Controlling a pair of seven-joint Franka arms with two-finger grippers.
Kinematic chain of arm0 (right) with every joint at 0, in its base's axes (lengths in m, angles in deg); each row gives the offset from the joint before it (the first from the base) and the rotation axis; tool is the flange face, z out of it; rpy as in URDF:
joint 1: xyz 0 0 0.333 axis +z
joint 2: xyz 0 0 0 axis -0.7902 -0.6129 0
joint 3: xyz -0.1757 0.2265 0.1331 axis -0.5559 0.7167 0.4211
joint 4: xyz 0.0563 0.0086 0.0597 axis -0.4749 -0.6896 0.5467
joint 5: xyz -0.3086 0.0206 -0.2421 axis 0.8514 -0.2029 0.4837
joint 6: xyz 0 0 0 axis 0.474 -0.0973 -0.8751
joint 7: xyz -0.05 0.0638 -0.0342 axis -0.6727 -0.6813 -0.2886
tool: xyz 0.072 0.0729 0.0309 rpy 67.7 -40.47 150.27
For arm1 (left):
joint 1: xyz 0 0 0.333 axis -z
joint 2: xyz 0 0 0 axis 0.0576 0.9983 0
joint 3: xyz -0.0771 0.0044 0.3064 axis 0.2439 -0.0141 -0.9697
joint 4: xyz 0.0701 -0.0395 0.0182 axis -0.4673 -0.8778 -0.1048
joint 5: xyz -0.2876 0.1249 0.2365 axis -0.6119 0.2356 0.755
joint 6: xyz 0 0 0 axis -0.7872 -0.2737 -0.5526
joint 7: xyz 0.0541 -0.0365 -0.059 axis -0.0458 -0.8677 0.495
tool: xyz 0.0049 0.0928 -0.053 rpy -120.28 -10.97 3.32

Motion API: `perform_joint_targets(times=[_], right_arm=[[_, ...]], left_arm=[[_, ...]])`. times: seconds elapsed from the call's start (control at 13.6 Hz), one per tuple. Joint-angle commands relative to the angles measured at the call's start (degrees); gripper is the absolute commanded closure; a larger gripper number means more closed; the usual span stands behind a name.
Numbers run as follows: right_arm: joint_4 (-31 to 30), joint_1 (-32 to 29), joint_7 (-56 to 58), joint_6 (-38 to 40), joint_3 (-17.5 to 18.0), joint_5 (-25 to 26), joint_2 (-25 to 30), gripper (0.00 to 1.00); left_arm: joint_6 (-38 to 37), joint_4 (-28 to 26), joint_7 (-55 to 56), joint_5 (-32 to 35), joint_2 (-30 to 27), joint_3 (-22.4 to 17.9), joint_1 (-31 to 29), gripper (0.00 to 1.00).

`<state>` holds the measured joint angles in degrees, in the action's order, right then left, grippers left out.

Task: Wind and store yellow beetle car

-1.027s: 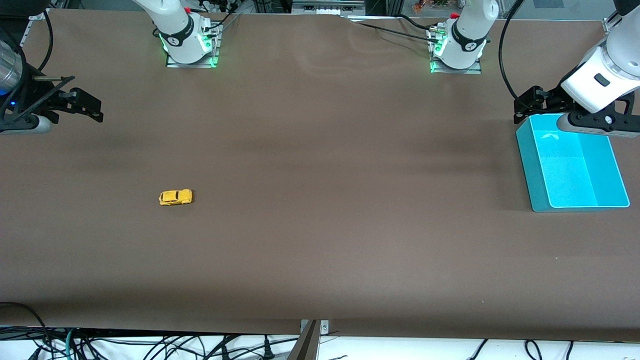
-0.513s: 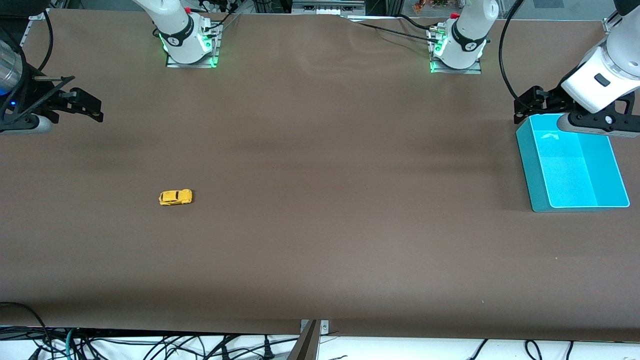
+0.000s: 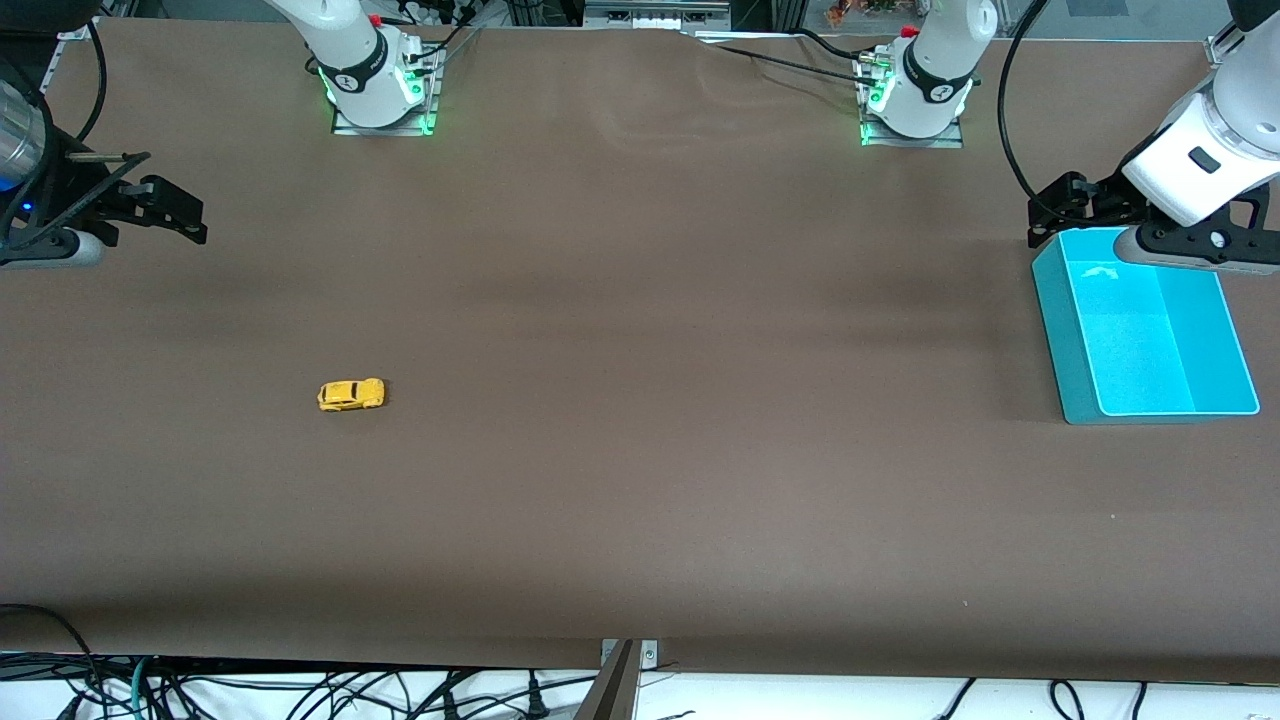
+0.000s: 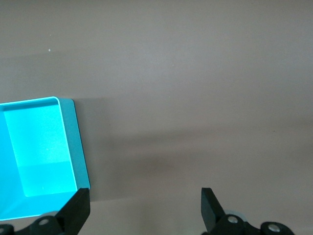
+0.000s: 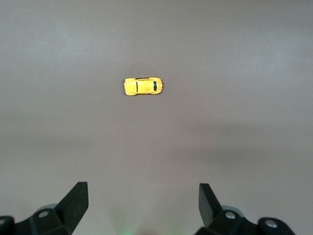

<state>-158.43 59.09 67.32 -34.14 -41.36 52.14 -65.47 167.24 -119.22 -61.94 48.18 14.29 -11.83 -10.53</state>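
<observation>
No step is done: the tiny yellow rounded toy beetle car (image 3: 351, 395) sits untouched on the brown desk (image 3: 640, 480) toward the right arm's end, well apart from the open turquoise plastic bin (image 3: 1062, 335) at the left arm's edge, while the left gripper (image 3: 1075, 208) over the bin's corner and the right gripper (image 3: 165, 212) over the opposite edge both hold fingers (image 5: 76, 200) fully spread and empty.

A brown table (image 3: 640, 500) carries the yellow beetle car (image 3: 351, 395) toward the right arm's end and a seemingly empty turquoise bin (image 3: 1080, 370) at the left arm's end.
</observation>
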Motion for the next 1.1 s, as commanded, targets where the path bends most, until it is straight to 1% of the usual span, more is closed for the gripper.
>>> perform_joint_targets(times=[0.0, 1.03], right_arm=[[0.0, -0.4, 0.8, 0.6, 0.4, 0.1, 0.4, 0.0], [-0.1, -0.4, 1.6, 0.6, 0.4, -0.1, 0.3, 0.0]], left_arm=[[-1.0, 0.6, -1.2, 0.3, -0.5, 0.0, -0.2, 0.0], [-1.0, 0.6, -1.1, 0.3, -0.5, 0.0, -0.2, 0.0]])
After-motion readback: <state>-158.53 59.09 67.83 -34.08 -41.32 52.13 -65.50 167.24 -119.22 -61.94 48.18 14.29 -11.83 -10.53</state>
